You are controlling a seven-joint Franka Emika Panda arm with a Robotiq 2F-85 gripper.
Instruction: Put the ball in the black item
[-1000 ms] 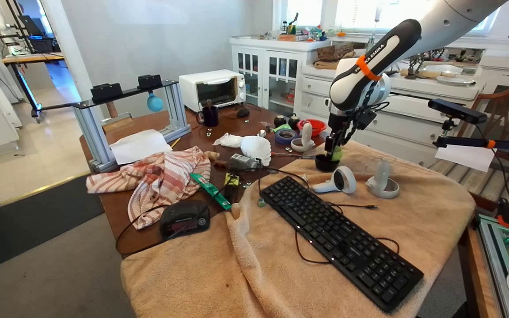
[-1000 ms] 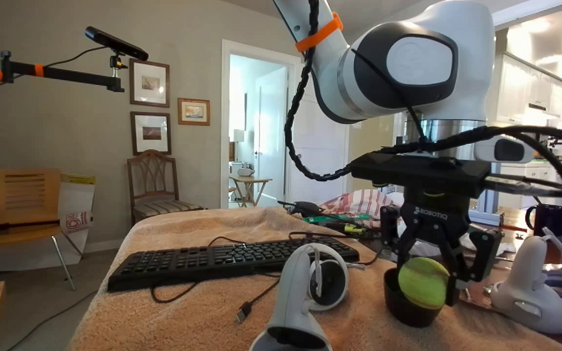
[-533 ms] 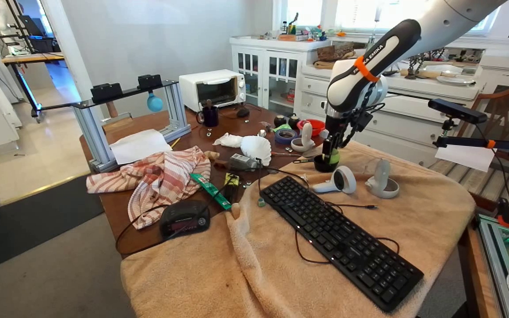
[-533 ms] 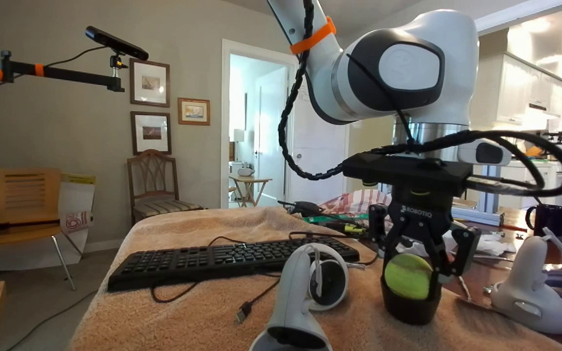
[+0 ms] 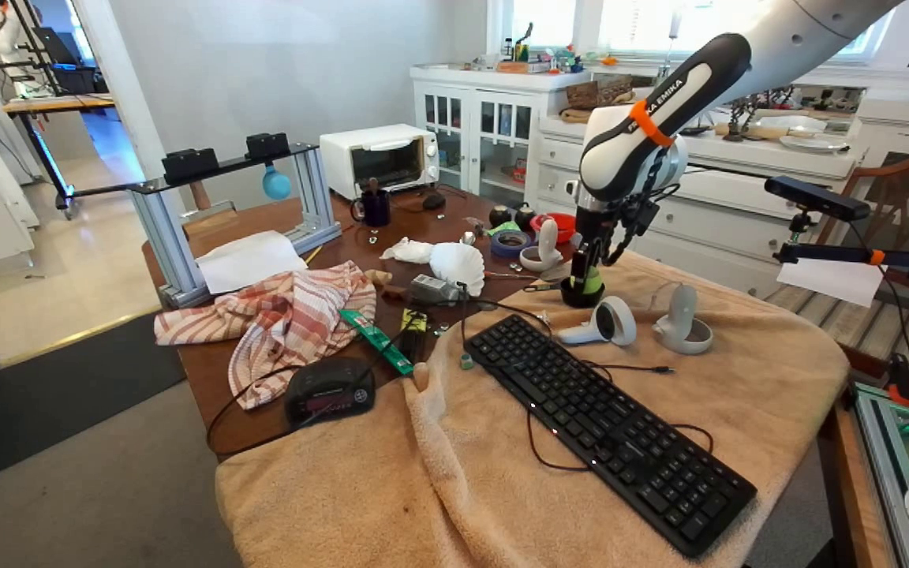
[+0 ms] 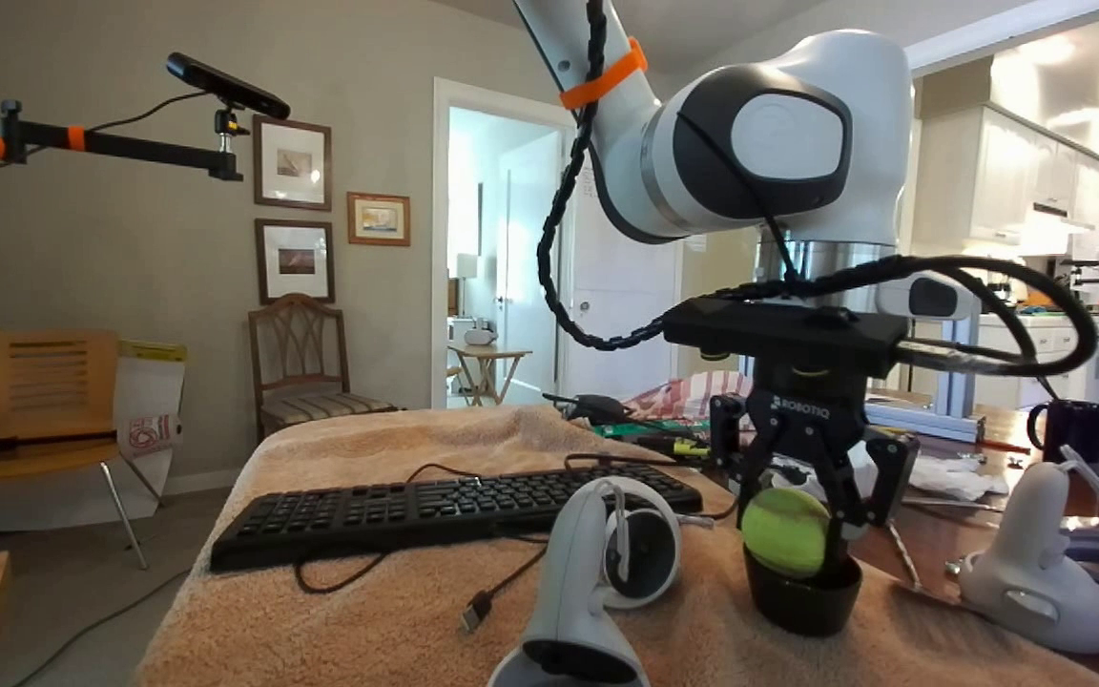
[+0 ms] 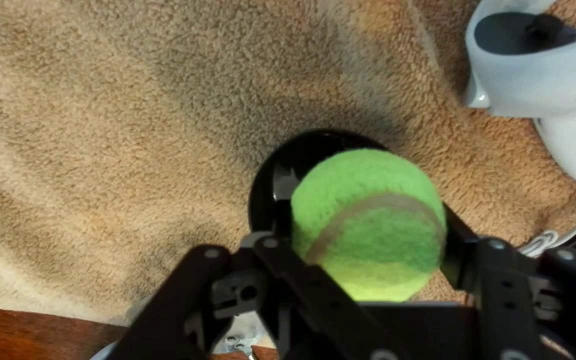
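The yellow-green ball (image 6: 786,532) is at the mouth of the black cup (image 6: 802,603), which stands on the tan towel. Ball (image 5: 594,282) and cup (image 5: 581,298) also show together in an exterior view. My gripper (image 6: 791,536) points down with the ball between its fingers. In the wrist view the gripper (image 7: 368,230) has a finger against each side of the ball (image 7: 368,225). The ball sits toward one side of the cup (image 7: 313,147), and part of the mouth shows beside it. One fingertip dips inside the rim. Whether the ball touches the cup's bottom is hidden.
White controllers (image 6: 573,592) (image 5: 608,323) stand close to the cup, and another (image 6: 1046,572) is on its far side. The black keyboard (image 5: 612,430) and its cable lie on the towel (image 5: 518,505). A red bowl (image 5: 557,225) and blue tape roll (image 5: 509,242) are behind.
In an exterior view, gripper and ball have moved left over the cup; the ball stayed at about the same height. The cup has shifted slightly left.
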